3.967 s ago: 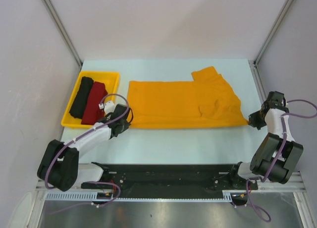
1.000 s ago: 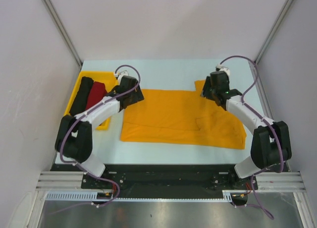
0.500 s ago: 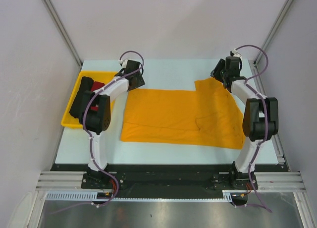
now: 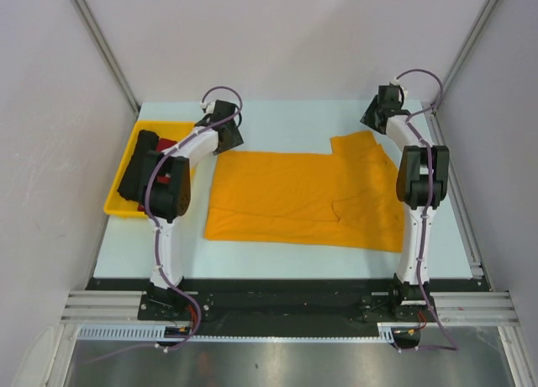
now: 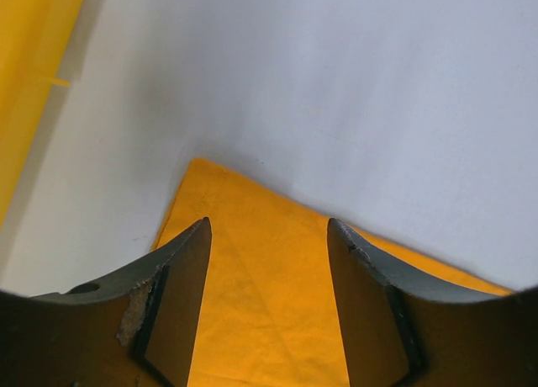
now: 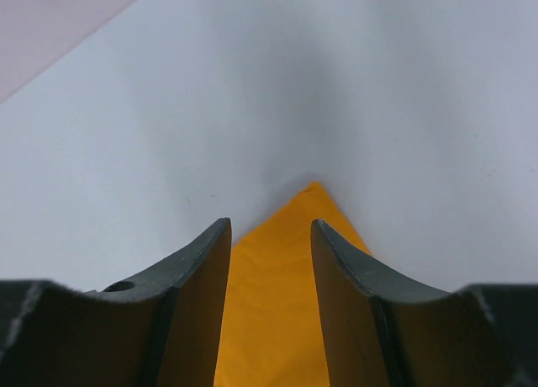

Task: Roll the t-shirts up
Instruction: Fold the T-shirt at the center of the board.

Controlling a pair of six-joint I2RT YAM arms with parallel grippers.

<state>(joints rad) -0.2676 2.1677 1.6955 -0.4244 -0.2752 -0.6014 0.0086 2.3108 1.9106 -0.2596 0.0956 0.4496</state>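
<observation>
The orange shirt [image 4: 303, 198] lies spread flat on the table [image 4: 286, 118], from the centre towards the right. Its far right corner projects beyond the rest of the far edge.

The left gripper [image 4: 227, 141] sits low at the shirt's far left corner. In the left wrist view its jaws stand apart, with the corner of the cloth lying between them, not pinched.

The right gripper [image 4: 372, 124] sits at the far right corner. Its jaws are likewise apart, with the pointed tip of cloth between them.

At the left of the table, a yellow tray [image 4: 122, 209] holds a black roll [image 4: 137, 164] and a red roll [image 4: 166, 145]. The red roll is partly hidden by the left arm.
</observation>
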